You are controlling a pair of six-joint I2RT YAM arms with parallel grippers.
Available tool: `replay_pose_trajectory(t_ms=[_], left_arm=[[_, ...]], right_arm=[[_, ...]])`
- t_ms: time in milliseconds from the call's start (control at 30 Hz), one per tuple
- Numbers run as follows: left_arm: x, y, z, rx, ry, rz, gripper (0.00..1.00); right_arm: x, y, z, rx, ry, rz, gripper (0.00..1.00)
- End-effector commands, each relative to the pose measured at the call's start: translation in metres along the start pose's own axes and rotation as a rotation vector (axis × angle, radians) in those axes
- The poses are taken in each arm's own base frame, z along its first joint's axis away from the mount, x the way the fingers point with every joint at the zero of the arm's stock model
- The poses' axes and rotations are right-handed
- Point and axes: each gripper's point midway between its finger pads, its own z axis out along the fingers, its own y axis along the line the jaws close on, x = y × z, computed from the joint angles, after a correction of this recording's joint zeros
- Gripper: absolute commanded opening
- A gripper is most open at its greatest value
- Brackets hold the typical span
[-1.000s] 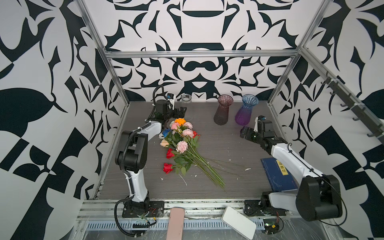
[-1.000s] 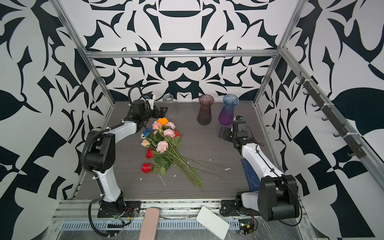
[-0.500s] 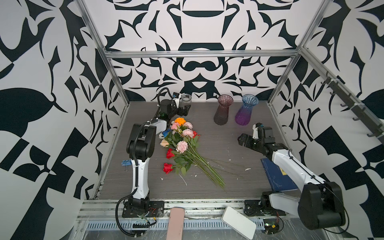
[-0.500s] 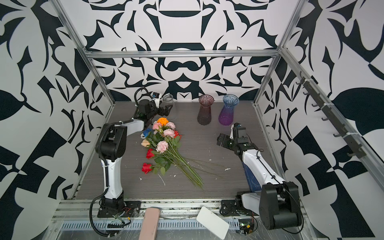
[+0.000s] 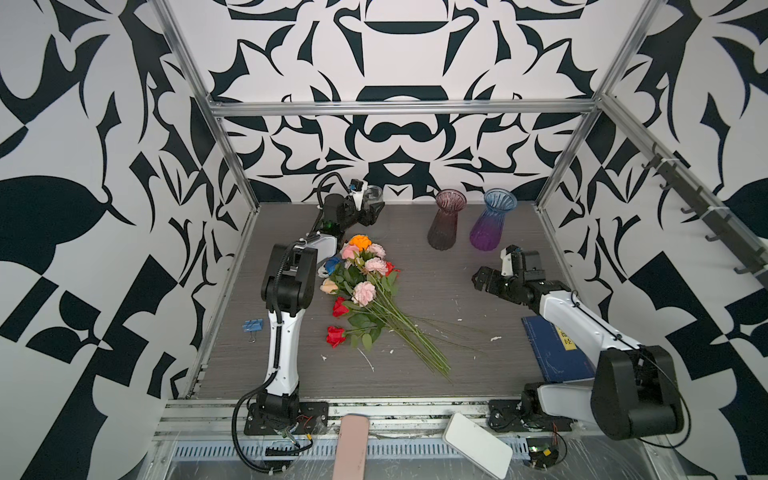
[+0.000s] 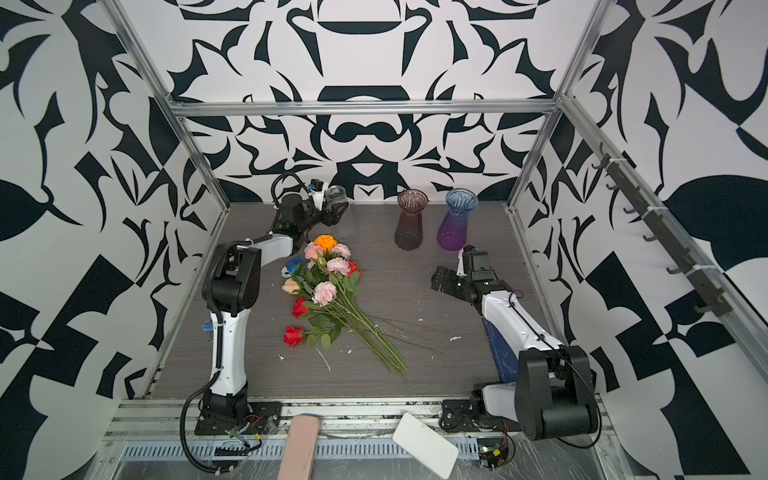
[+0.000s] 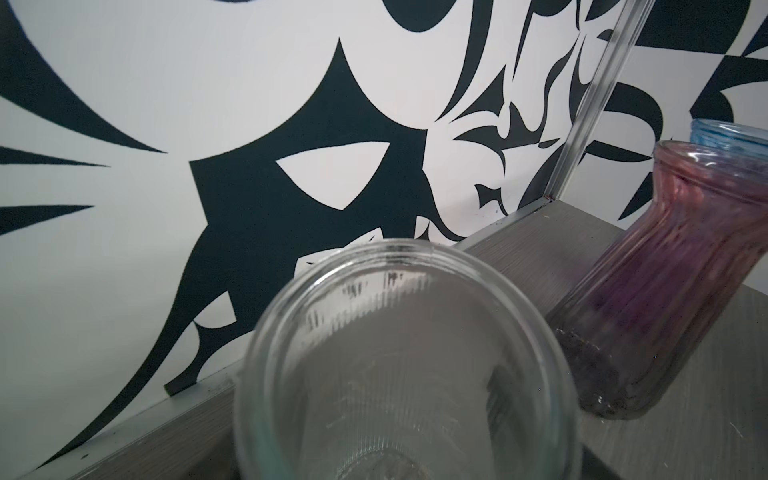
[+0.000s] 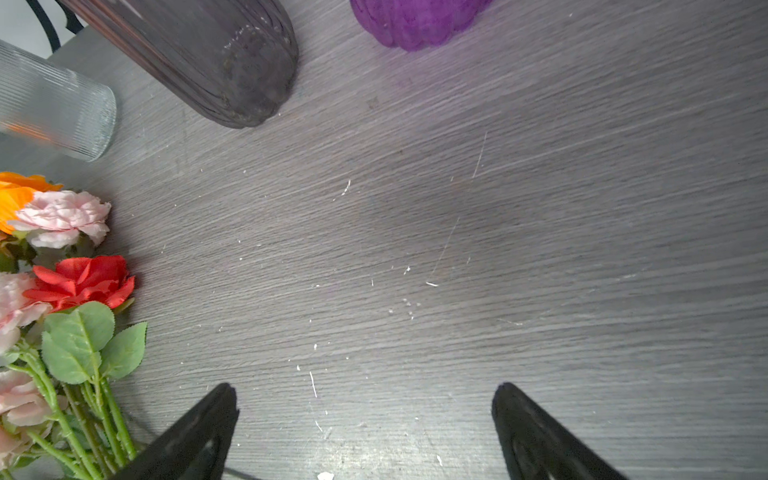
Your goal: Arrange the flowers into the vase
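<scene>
Book: blue book, flat on the grey worktop, near right.
Clip: blue binder clip, left edge.
Near edge: pink slab in the middle, white slab to its right.
Scraps: white bits, scattered.
Right wall: hook rail.

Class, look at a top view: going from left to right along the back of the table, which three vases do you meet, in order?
clear ribbed vase → dark pink vase → blue-and-purple vase
</scene>
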Motion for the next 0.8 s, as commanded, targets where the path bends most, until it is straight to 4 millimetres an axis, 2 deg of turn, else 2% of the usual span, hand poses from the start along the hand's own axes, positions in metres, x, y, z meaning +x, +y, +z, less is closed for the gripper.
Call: replay_pose_trajectory(t_ms=[0, 100, 200, 267, 533, 767], left_arm=[[0.001, -0.011, -0.001, 0.061, -0.016, -0.003, 0.52], [0.000, -0.024, -0.007, 0.092, -0.021, -0.006, 0.50], [-0.002, -0.046, -0.014, 0.131, -0.024, -0.015, 0.50], [-0.008, -0.064, -0.018, 0.171, -0.044, -0.040, 0.49], [-0.013, -0.161, -0.024, 0.349, -0.047, -0.044, 0.49], [-0.003, -0.220, -0.044, 0.446, -0.022, -0.066, 0.46]], right_arm=[[-0.018, 0.009, -0.005, -0.024, -0.033, -0.003, 0.99], [-0.019, 0.010, -0.003, -0.025, -0.030, -0.001, 0.99], [-0.019, 0.009, 0.000, -0.024, -0.030, 0.003, 0.99], [-0.019, 0.009, 0.003, -0.023, -0.026, 0.014, 0.99], [-0.017, 0.011, 0.020, -0.043, 0.016, 0.077, 0.95], [-0.020, 0.013, 0.024, -0.048, 0.024, 0.085, 0.95]])
